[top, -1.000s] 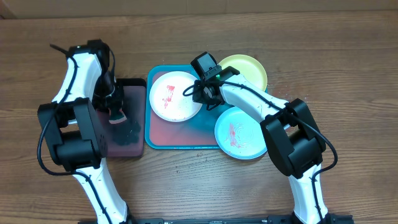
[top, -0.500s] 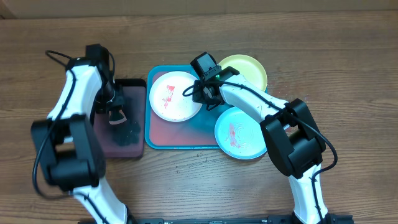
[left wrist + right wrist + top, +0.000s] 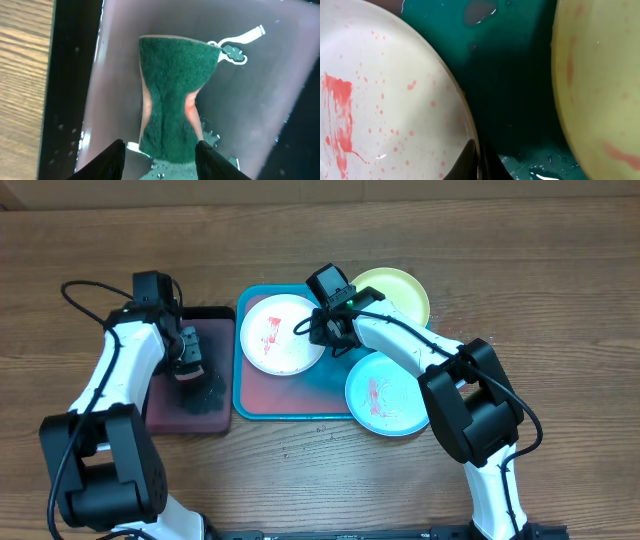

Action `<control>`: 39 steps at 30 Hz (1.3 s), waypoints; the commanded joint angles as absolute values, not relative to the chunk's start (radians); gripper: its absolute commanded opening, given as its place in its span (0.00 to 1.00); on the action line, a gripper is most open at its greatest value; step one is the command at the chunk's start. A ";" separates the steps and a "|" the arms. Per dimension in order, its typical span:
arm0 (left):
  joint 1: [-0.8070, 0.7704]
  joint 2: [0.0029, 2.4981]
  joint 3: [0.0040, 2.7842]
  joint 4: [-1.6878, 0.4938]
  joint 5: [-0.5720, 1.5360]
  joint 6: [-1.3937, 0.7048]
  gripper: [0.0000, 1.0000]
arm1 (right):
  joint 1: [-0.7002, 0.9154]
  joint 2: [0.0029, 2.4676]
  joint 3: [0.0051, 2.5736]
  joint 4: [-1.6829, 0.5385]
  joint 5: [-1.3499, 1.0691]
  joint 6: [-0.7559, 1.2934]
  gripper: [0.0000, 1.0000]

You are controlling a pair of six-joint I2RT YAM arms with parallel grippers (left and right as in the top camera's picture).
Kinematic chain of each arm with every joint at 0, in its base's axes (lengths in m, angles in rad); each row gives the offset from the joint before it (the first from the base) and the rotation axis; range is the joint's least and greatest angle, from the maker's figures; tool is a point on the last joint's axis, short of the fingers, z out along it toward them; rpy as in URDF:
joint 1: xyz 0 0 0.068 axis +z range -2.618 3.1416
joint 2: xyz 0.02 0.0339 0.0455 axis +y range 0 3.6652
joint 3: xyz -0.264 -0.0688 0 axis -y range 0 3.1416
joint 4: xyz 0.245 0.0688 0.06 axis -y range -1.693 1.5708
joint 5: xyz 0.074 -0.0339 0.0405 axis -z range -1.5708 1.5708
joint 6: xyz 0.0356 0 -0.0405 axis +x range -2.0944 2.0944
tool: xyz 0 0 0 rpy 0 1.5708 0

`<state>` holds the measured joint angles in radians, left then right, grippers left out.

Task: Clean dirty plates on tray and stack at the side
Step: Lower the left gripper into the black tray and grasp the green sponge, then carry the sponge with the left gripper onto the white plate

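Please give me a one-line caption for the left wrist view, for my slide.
Left tool open over a green sponge lying in the wet maroon tray.

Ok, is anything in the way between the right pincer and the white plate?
Nothing visible stands between them. The right pincer sits closed on the rim of the white plate, which lies on the teal tray.

White plate (image 3: 283, 333), red-smeared, flat in teal tray (image 3: 290, 395); lime-green plate (image 3: 397, 292), blue plate (image 3: 386, 394) overlap its right rim.
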<state>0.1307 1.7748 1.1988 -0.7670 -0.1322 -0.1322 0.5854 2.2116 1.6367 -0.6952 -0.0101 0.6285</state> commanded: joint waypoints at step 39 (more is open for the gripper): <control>0.068 1.934 1.526 -0.969 0.018 -0.060 0.04 | 0.580 2.226 1.654 -0.714 -0.007 0.628 0.04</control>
<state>0.1036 1.9316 1.4338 -0.9344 -0.0761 -0.1162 0.5850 2.2116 1.6375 -0.6983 -0.0113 0.6285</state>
